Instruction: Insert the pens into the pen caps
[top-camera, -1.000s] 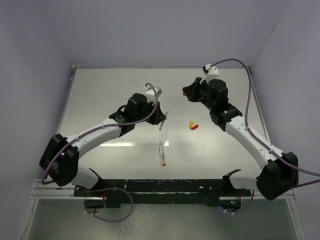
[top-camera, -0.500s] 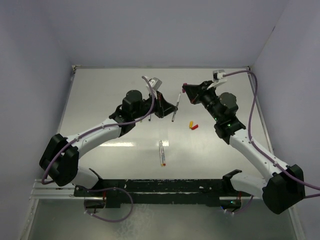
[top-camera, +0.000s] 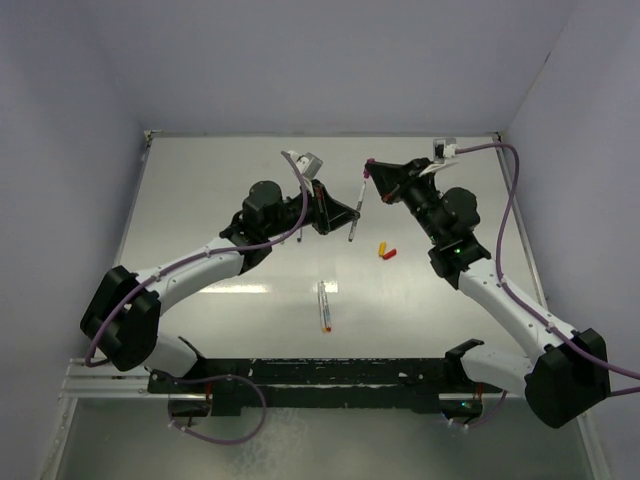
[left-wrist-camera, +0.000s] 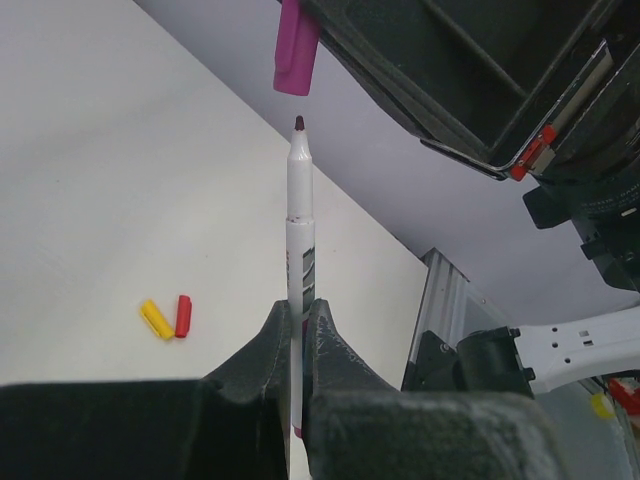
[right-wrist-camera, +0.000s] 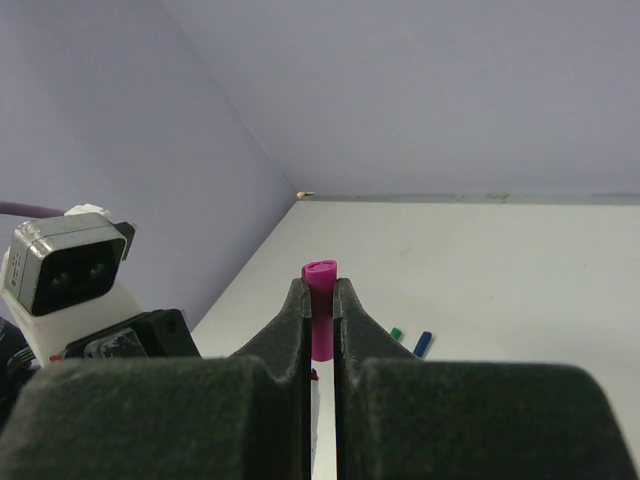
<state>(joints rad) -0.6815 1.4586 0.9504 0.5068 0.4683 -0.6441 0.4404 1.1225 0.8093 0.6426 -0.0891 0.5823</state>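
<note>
My left gripper is shut on a white-grey pen, held upright with its dark magenta tip up. My right gripper is shut on the magenta cap. In the left wrist view the cap hangs just above the pen tip, a small gap apart and slightly left of it. In the top view the pen and the cap meet above the far middle of the table. A yellow cap and a red cap lie together. Two more pens lie near the middle.
A green cap and a blue cap lie on the table beyond the right gripper. The left wrist camera housing is close on the left. The walls enclose the table on three sides.
The left gripper has lifted the pen and swung it right. The right gripper has risen with the cap. Pen tip and cap now stand close together.
</note>
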